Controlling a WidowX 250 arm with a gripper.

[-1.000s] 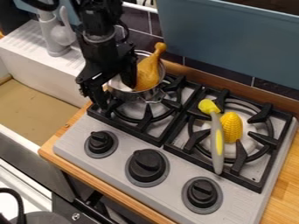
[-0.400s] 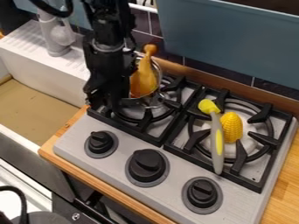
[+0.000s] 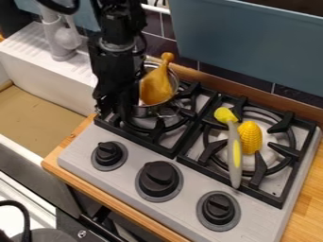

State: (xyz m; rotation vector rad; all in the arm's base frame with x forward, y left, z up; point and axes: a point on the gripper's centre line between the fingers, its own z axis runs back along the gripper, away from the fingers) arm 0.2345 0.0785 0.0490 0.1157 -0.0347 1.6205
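Beside the pot (image 3: 146, 111) already holding the drumstick (image 3: 156, 87), I can't tell my gripper's (image 3: 118, 112) state; corn (image 3: 250, 137) and utensil (image 3: 234, 150) lie outside.

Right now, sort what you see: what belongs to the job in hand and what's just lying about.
Job in hand, apparently:
metal pot, on the left burner
toy drumstick, in the pot
gripper, at the pot's side

Just lying about:
toy corn, on the right burner
gray-and-yellow utensil, beside the corn

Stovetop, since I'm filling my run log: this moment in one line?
gripper by metal pot | toy drumstick inside pot, sink-side burner | toy corn, yellow-headed utensil on other burner
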